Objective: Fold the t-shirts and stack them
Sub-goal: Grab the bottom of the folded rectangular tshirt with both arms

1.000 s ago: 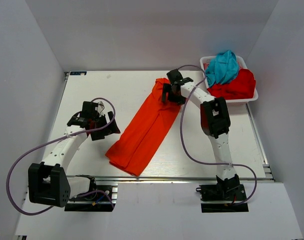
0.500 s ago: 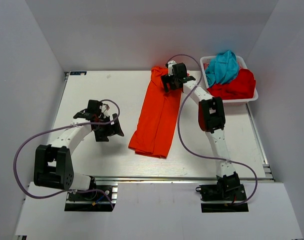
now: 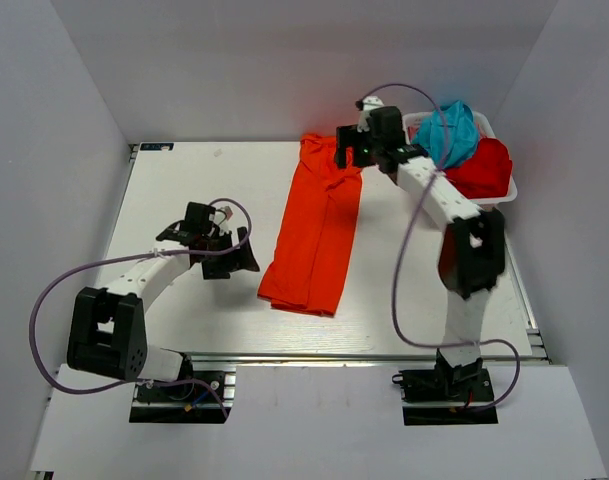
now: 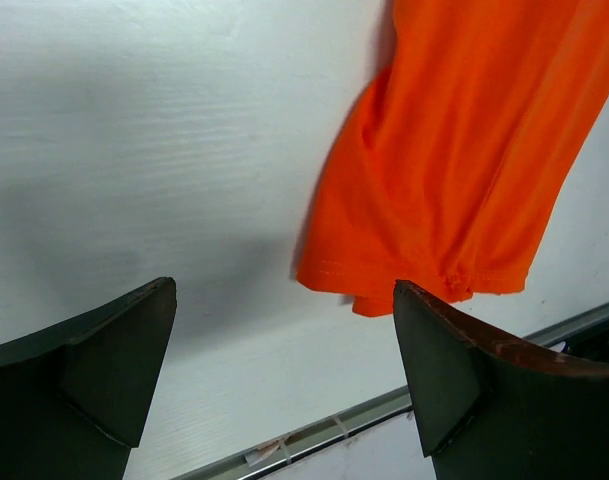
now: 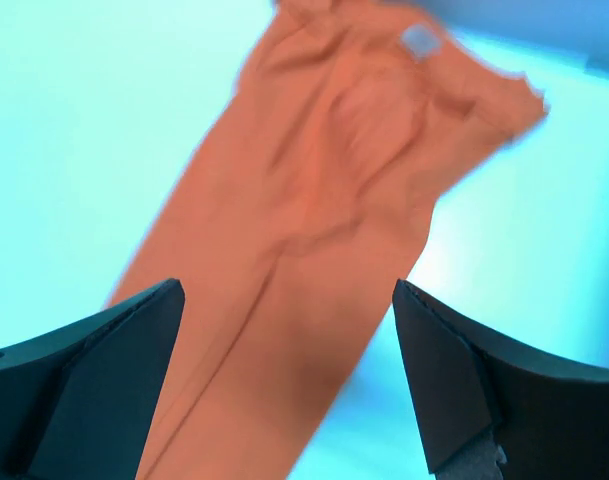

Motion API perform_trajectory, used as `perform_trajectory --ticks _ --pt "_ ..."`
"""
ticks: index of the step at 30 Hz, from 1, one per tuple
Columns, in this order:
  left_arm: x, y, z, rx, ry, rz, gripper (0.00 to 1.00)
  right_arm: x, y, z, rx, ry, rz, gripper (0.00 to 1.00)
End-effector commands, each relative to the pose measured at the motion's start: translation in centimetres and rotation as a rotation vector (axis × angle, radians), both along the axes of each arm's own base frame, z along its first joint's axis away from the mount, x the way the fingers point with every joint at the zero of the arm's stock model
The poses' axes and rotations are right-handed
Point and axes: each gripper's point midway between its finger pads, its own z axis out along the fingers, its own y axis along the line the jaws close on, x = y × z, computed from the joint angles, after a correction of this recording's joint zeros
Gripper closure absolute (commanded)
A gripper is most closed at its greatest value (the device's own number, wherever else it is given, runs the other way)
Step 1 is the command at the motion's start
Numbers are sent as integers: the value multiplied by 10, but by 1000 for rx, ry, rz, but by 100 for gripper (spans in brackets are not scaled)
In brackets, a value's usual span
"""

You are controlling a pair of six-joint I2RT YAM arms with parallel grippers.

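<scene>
The orange-red t-shirt (image 3: 316, 230) lies on the table folded into a long narrow strip running from the far edge toward the front. It also shows in the left wrist view (image 4: 464, 160) and the right wrist view (image 5: 314, 250). The teal-blue t-shirt (image 3: 450, 133) and the deeper red t-shirt (image 3: 484, 168) are bunched in the white basket (image 3: 504, 196) at the far right. My left gripper (image 3: 242, 255) is open and empty, just left of the strip's near end. My right gripper (image 3: 346, 152) is open and empty, above the strip's far end.
The table's front metal rail (image 4: 314, 435) runs along the near edge. White walls enclose the table on the left, back and right. The right arm (image 3: 454, 215) stretches over the table beside the basket.
My right gripper has lifted toward the basket. The shirt swung straight and now lies still. My left gripper moved right toward the shirt's near end.
</scene>
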Motion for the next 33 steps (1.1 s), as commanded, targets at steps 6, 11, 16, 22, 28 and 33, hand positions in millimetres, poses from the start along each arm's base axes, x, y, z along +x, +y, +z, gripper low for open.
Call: perform_trajectory --ticks 6,11,16,22,28,33 --pt "-8 -44 -18 -40 -25 -135 1 -203 8 -32 281 426 97 10" --pt "-15 -57 -29 -36 -24 -191 1 -286 6 -77 259 683 159 10" --pt "-29 -57 -46 33 10 -214 8 -342 17 -102 280 847 236 10" --pt "-51 -58 -59 36 60 -217 18 -361 28 -121 326 923 238 10" --pt "-63 -58 -69 34 81 -216 33 -373 33 -140 341 985 226 10" --pt "-63 -61 -72 46 78 -216 55 -369 37 -149 339 979 207 23"
